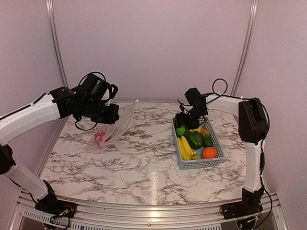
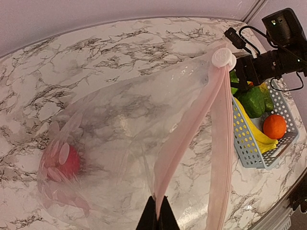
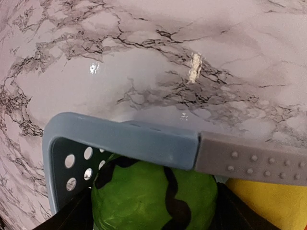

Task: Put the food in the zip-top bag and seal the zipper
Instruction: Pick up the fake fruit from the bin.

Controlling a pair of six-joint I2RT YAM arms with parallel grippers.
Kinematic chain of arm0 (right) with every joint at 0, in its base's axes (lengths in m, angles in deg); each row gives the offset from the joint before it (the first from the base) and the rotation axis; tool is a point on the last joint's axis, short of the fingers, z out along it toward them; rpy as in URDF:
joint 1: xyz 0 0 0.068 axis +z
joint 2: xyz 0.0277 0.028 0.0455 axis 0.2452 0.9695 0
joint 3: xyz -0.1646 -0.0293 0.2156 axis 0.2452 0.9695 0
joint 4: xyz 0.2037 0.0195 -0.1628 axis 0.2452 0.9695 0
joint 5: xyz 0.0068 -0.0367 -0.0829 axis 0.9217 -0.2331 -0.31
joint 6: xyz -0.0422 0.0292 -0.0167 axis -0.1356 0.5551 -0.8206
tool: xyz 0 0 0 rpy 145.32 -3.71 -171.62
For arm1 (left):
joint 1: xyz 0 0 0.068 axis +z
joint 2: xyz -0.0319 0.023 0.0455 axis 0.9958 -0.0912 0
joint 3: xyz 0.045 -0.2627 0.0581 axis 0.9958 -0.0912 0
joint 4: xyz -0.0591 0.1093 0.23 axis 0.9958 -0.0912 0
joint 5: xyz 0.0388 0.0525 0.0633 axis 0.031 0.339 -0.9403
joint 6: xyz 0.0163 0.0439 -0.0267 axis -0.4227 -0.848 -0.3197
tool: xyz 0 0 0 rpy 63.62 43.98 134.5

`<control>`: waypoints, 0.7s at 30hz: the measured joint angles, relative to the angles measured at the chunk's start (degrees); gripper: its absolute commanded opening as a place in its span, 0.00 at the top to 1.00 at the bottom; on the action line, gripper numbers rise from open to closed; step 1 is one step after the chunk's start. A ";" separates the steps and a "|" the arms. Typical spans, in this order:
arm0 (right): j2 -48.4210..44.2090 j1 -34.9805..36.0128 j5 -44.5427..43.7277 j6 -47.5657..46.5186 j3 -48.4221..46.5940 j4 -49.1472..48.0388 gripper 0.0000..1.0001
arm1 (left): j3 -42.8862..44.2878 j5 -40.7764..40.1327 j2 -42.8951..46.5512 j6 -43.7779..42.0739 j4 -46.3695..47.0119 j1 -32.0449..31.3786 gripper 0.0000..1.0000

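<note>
The clear zip-top bag [image 1: 115, 125] hangs from my left gripper [image 1: 108, 115], its lower end resting on the table. In the left wrist view my left gripper [image 2: 159, 211] is shut on the pinkish zipper [image 2: 192, 124] at the mouth of the bag [image 2: 120, 120]. The red-pink ball [image 2: 67, 162] lies inside the bag. My right gripper [image 1: 183, 121] is down in the far-left corner of the basket. In the right wrist view the right gripper [image 3: 153, 213] has its fingers against both sides of the green striped melon [image 3: 148, 191].
The grey-blue slotted basket [image 1: 217, 161] stands at the right and holds bananas [image 1: 185, 147], a green pepper [image 1: 194, 139] and an orange [image 1: 209, 152]. Its rim [image 3: 129, 140] crosses the right wrist view above the melon. Aluminium posts stand at the back corners.
</note>
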State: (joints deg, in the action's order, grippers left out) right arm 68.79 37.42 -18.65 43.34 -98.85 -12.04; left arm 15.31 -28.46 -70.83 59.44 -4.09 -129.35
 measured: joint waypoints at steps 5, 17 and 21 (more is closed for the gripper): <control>-0.66 -0.02 0.22 0.87 1.03 -0.79 0.36 | 0.00 0.85 0.00 0.63 0.13 0.00 1.00; -26.21 1.86 3.17 2.43 10.71 -2.19 0.42 | 1.29 3.23 -4.20 1.11 2.05 0.00 1.00; -31.76 6.91 6.69 4.85 11.06 -5.51 0.44 | 3.10 4.07 -6.73 1.75 2.97 0.00 1.00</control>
State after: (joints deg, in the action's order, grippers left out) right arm 37.03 44.32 -11.96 48.19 -87.79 -17.55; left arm 18.42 -24.39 -77.56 61.19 -1.12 -129.35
